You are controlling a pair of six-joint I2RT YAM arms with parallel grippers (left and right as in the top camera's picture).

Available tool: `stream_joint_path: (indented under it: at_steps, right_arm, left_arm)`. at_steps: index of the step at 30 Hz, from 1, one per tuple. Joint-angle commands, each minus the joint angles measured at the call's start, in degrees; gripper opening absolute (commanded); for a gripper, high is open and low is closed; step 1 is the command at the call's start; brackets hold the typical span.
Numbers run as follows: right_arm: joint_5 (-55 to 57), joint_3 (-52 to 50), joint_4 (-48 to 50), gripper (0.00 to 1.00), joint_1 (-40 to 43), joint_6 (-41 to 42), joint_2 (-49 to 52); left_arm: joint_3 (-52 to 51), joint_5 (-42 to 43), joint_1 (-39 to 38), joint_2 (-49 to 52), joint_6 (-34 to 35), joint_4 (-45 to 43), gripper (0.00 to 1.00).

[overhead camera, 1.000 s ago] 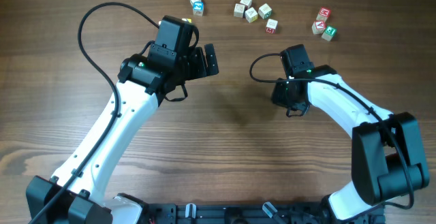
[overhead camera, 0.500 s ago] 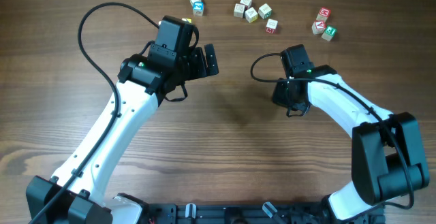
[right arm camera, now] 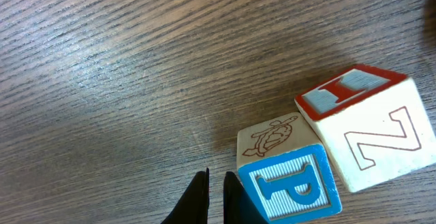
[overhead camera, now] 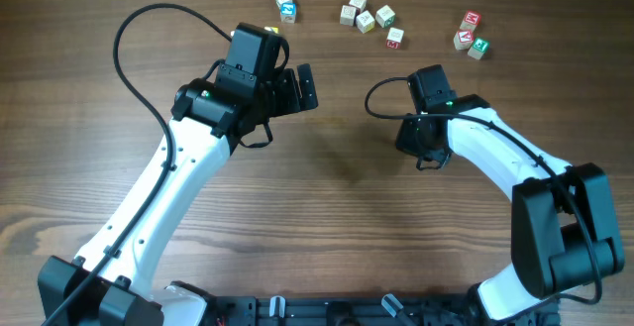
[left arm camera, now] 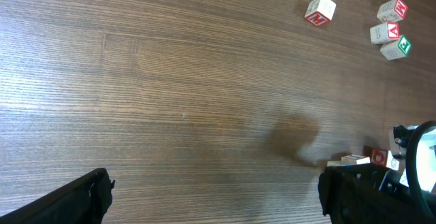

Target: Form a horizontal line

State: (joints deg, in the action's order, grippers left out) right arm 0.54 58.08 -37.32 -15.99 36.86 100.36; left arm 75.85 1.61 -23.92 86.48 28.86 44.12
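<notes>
In the right wrist view a white cube with a blue P face [right arm camera: 289,183] lies on the table. A cube with a red-marked top and a Z outline [right arm camera: 368,129] touches its right side, and the two make a short, slightly skewed row. No plain cream cube shows beside them. My right gripper [right arm camera: 216,197] is shut and empty, its fingertips just left of the blue P cube. From overhead the right gripper [overhead camera: 421,146] hides this row. My left gripper [left arm camera: 214,203] is open and empty above bare table, also seen from overhead [overhead camera: 297,88].
Loose cubes lie along the far edge: a white and blue pair [overhead camera: 286,6], a cluster of several [overhead camera: 369,19] and red and green ones [overhead camera: 471,34]. The left wrist view shows some of them [left arm camera: 320,9]. Wood table [overhead camera: 337,217].
</notes>
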Motion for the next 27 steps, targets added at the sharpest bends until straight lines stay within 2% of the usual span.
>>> stream_joint_path:
  at_steps: [1, 13, 19, 23, 27]
  right_arm:
    - [1.6, -0.4, -0.2, 0.09, -0.2, 1.3, 0.3]
    - [-0.2, 0.1, 0.5, 0.05, -0.2, 2.5, 0.3]
    - [-2.4, 0.1, 1.4, 0.04, -0.2, -0.7, 0.3]
    - [-9.7, 2.4, 2.1, 0.04, -0.1, -0.9, 0.2]
    - [-10.1, 6.9, -2.3, 0.04, -0.1, -0.8, -0.3]
  left_arm:
    - [0.1, -0.1, 0.2, 0.7, 0.6, 0.1, 1.0]
    - [0.1, -0.1, 0.2, 0.7, 0.6, 0.1, 1.0]
    - [0.1, -0.1, 0.2, 0.7, 0.6, -0.1, 1.0]
    - [0.1, 0.3, 0.2, 0.7, 0.6, -4.0, 1.0]
    - [0.1, 1.6, 0.2, 0.8, 0.5, -6.3, 1.0]
